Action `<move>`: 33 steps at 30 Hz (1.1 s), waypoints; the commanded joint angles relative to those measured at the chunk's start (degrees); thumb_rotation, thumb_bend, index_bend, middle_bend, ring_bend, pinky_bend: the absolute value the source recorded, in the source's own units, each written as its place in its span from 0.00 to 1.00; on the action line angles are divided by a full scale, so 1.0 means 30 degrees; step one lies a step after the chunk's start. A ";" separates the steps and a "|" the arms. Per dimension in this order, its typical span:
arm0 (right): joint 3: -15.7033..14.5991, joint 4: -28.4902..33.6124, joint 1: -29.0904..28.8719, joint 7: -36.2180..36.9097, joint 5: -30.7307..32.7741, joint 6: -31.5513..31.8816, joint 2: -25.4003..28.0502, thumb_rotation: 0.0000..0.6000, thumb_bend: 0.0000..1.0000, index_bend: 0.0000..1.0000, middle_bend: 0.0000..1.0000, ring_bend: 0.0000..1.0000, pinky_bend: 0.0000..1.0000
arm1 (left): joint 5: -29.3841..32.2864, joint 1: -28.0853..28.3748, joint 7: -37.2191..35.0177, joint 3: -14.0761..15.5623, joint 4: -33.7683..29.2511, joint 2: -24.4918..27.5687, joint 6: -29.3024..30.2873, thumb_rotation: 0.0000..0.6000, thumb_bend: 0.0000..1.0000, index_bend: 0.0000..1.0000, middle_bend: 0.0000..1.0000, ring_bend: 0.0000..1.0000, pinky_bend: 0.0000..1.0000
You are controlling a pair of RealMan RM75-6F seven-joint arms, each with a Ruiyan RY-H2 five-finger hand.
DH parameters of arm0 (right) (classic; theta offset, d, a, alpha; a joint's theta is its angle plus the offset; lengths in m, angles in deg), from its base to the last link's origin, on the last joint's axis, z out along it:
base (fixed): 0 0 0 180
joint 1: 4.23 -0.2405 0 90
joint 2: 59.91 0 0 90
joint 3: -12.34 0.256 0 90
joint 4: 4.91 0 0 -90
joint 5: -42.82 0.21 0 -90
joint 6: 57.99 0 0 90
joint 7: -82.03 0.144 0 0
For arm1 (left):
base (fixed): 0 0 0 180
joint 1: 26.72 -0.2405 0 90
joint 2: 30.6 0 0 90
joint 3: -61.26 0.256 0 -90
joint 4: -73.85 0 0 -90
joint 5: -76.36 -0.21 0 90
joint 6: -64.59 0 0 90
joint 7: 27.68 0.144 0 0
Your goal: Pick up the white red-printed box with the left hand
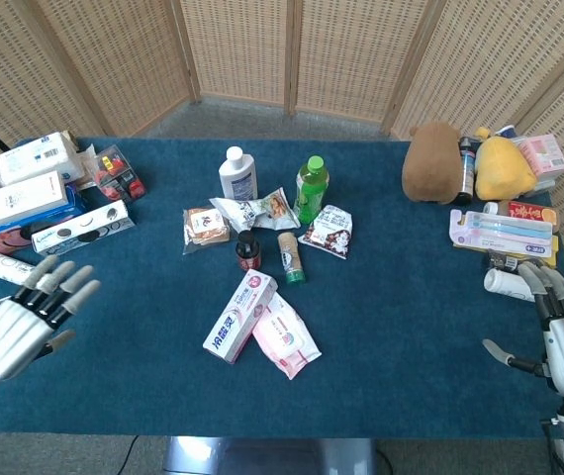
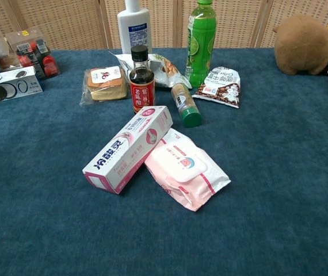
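A white box with small red print (image 1: 27, 196) lies on top of a blue box at the table's left edge, seen in the head view. My left hand (image 1: 20, 327) hovers over the front left of the blue table, fingers spread and holding nothing, well in front of that box. A long white and pink-red carton (image 1: 240, 315) (image 2: 128, 148) lies in the middle, to the right of the left hand. My right hand (image 1: 559, 341) is open at the front right edge. The chest view shows neither hand.
A black-and-white cookie box (image 1: 82, 228) and a white tube (image 1: 10, 267) lie between the left hand and the white box. Bottles, snack packs and a pink wipes pack (image 1: 285, 347) crowd the middle. Plush toys (image 1: 434, 161) and boxes stand at the far right.
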 commanded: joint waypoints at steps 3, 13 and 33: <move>0.0068 0.0074 0.0055 0.0288 0.0009 0.0141 0.0116 1.00 0.00 0.00 0.00 0.00 0.00 | -0.3271 0.4533 -0.0207 0.0126 0.3429 -0.1800 -0.2597 1.00 0.00 0.00 0.00 0.00 0.00; 0.0298 0.0225 0.0166 0.1281 0.0121 0.0470 0.0484 1.00 0.00 0.00 0.00 0.00 0.00 | -0.3917 0.8292 0.0363 0.0712 0.4326 -0.3918 -0.6162 1.00 0.00 0.00 0.00 0.00 0.00; 0.0566 0.0087 0.0239 0.2799 0.0646 0.0347 0.0854 1.00 0.00 0.00 0.00 0.00 0.00 | -0.3228 1.1264 0.1624 0.2282 0.4978 -0.7552 -0.9249 1.00 0.00 0.00 0.00 0.00 0.00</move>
